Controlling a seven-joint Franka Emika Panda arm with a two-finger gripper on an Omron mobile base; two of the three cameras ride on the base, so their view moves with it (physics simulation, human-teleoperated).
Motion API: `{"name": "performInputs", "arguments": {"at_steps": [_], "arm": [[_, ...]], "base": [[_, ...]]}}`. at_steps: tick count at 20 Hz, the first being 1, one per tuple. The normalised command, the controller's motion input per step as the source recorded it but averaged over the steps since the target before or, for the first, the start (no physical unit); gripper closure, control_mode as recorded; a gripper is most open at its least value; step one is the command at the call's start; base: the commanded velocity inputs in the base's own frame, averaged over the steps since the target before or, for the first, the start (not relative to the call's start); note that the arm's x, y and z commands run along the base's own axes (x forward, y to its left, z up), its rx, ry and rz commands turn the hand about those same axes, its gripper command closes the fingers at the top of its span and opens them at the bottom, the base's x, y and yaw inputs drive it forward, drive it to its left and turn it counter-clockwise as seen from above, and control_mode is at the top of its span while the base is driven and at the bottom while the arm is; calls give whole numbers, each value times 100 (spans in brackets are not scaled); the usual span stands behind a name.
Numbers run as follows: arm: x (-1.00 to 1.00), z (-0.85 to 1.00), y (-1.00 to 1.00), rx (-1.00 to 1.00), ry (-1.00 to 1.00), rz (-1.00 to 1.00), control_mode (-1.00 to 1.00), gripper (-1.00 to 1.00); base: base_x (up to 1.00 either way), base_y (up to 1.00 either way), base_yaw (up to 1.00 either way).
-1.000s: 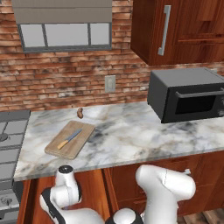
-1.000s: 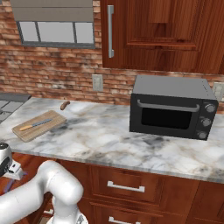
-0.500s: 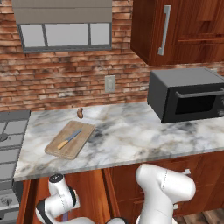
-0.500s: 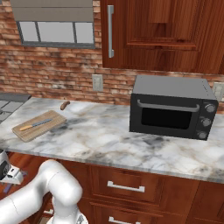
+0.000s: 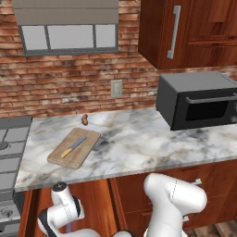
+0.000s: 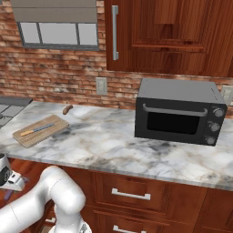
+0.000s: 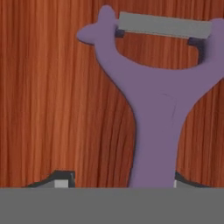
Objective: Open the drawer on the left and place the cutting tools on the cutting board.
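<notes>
One marble counter [image 5: 139, 139] runs the width of the kitchen, with wooden cabinet fronts [image 6: 150, 191] below it and a brick wall [image 5: 69, 88] behind. A black microwave [image 6: 177, 111] stands on the right part of the counter. A stove [image 5: 11, 148] adjoins the counter's left end. The cutting board [image 5: 74, 147] lies on the left part of the counter, near the stove, and the knife [image 5: 74, 146] with the orange handle rests on it, blade pointing to the far right. A small brown item [image 5: 84, 120] sits on the counter just beyond the board, near the wall.

The arm is bent low, below the counter edge at the left. In the hand view the purple peeler [image 7: 153, 100] lies on a wooden surface [image 7: 52, 100], forked head and grey blade at the top, its handle running down between the fingertips. The gripper [image 7: 118, 181] straddles the handle, jaws partly closed; whether they press on it, I cannot tell.
</notes>
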Motion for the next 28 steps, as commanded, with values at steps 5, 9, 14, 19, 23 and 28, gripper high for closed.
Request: {"name": "performInputs", "arguments": {"at_steps": [5, 9, 14, 19, 23, 28], "arm": [[-53, 52, -4, 4, -10, -3, -100, 100], [-59, 100, -6, 9, -23, -5, -100, 100], [-18, 100, 0, 1, -15, -8, -100, 100], [0, 100, -1, 0, -3, -10, -100, 100], [0, 80, -4, -2, 0, -9, -100, 100], [0, 83, -47, 0, 0, -1, -100, 100]], "base": [[0, 0, 0], [0, 0, 0], [0, 0, 0], [0, 0, 0], [0, 0, 0], [0, 0, 0]]}}
